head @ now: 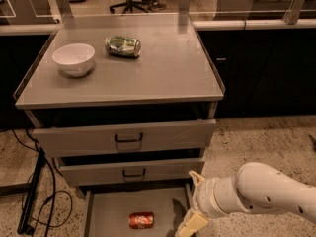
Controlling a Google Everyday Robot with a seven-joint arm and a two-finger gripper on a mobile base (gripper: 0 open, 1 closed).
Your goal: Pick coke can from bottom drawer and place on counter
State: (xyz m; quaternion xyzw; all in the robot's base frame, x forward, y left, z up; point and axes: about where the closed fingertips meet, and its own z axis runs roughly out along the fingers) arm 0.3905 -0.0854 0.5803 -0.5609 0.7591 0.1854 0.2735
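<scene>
The coke can (141, 220) lies on its side on the floor of the open bottom drawer (111, 209), near the frame's lower edge. The counter (163, 68) is the grey cabinet top above the three drawers. My gripper (191, 223) is on the white arm coming in from the right, over the drawer's right side, to the right of the can and apart from it. Both fingers show.
A white bowl (74, 59) and a green can (123, 46) lying on its side sit on the counter's back left. The two upper drawers (126, 137) are slightly open. Black cables (34, 196) run on the floor at left. A ledge with glass panels stands behind.
</scene>
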